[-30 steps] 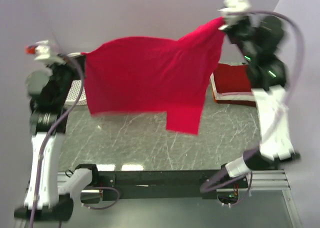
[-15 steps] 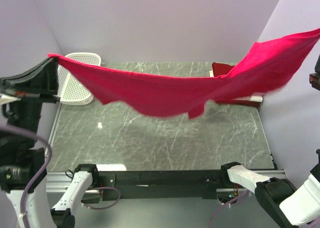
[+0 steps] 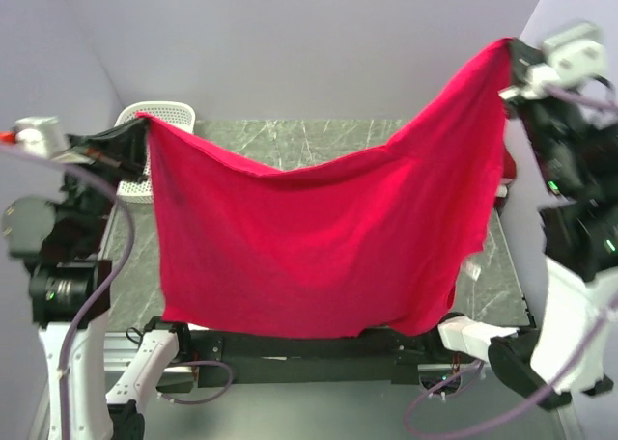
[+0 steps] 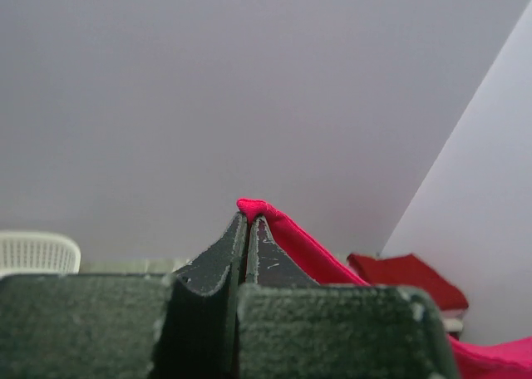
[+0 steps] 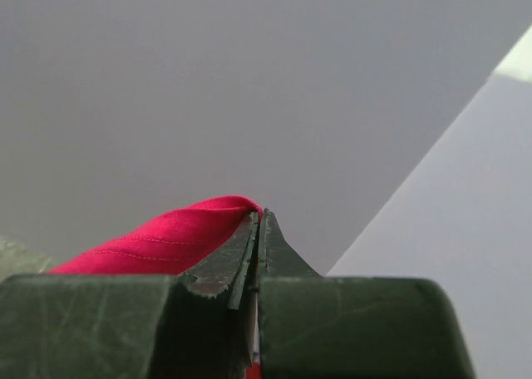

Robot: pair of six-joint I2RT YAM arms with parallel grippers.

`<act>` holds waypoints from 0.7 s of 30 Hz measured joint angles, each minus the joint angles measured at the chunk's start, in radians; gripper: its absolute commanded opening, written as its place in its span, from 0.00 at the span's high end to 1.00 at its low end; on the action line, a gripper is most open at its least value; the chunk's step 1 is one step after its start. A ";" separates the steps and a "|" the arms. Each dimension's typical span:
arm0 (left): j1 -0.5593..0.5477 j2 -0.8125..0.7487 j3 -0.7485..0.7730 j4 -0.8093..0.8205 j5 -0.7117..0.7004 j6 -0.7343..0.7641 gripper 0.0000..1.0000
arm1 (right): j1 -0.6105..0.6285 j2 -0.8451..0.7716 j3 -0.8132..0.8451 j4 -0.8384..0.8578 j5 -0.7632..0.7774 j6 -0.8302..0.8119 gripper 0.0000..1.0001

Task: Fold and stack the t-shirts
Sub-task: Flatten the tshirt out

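**Now level the hanging shirt, then lay it flat**

Both tools are clamped tight on the pinkish-red t-shirt [image 3: 319, 237]: the left gripper [image 3: 143, 122] pinches one top corner at nine o'clock, and the right gripper [image 3: 506, 52] pinches the other, higher, at two o'clock. The cloth hangs in the air as a sagging sheet, its hem over the near edge of the table [image 3: 290, 136] at six o'clock. I would bring the right side down level, draw the arms apart to take out the sag, and let the hem land first. The folded crimson t-shirt [image 4: 407, 275] waits near three o'clock.
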 measured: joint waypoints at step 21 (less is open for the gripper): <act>0.000 0.399 0.117 0.050 -0.070 0.002 1.00 | -0.009 0.507 0.220 0.005 0.005 -0.015 1.00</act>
